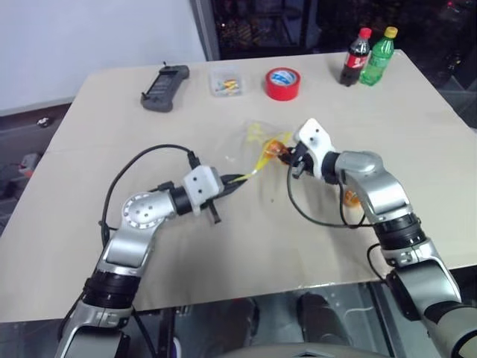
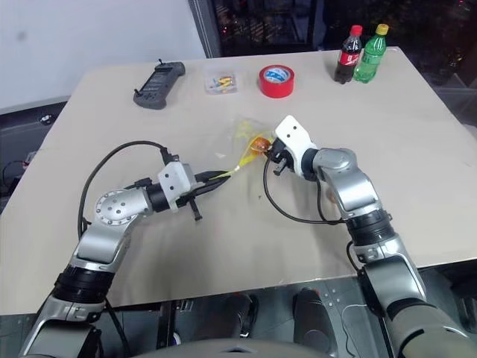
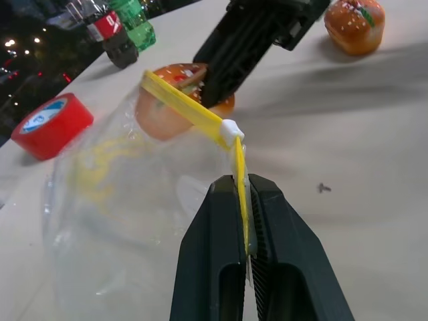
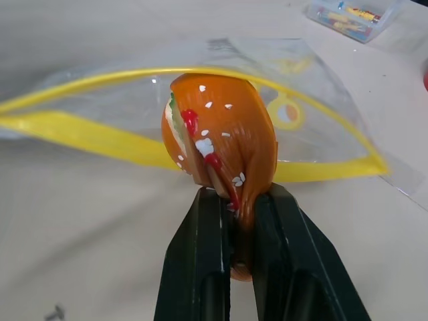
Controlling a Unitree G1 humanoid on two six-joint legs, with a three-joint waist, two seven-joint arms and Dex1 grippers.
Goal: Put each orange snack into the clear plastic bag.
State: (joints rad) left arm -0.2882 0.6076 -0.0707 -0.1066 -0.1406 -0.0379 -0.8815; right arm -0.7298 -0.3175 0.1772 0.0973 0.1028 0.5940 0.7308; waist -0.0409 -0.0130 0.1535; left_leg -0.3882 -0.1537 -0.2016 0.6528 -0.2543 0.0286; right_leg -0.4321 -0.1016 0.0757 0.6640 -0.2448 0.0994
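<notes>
Left gripper (image 3: 246,200): clamped on yellow seal strip of clear plastic bag (image 3: 114,194).
Right gripper (image 4: 242,200): pinching orange snack (image 4: 221,137) at bag mouth.
Second orange snack (image 3: 355,23): on table (image 1: 112,112), near right.

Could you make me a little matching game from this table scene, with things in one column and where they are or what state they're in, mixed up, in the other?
Things:
1. left gripper
2. right gripper
3. second orange snack
4. red tape roll

Places or states:
A. lying loose on the table
B. pinching the bag's yellow seal strip
C. beside the small clear box
D. holding a snack at the bag's mouth

Pairs: 1-B, 2-D, 3-A, 4-C
</notes>
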